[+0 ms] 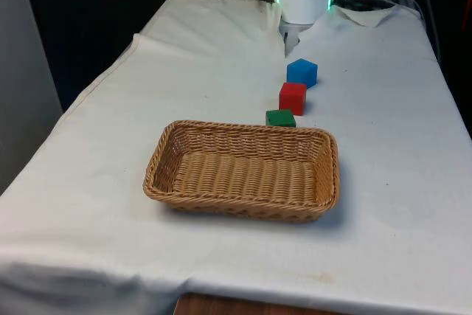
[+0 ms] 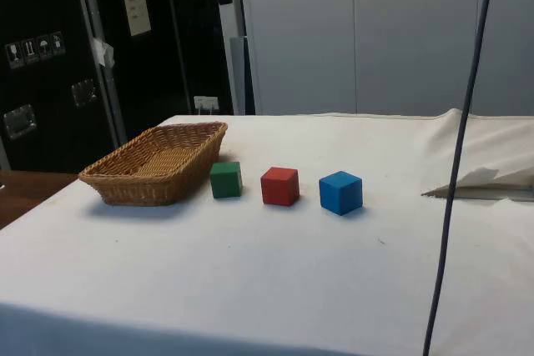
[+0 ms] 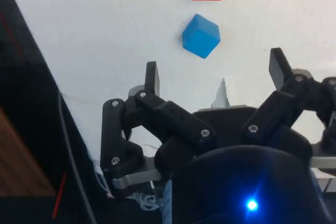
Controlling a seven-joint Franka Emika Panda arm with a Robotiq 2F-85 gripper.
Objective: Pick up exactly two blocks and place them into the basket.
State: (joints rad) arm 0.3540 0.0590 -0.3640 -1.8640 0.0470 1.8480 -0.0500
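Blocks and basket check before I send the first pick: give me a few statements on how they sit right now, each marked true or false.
1. The basket holds no blocks. True.
2. The green block is the block nearest the basket. True.
3. The blue block sits between the green and red ones. False: the red block is in the middle.
4. The gripper is shut on the blue block. False: its fingers are spread, with nothing between them.
5. The three blocks form a rough line on the cloth. True.
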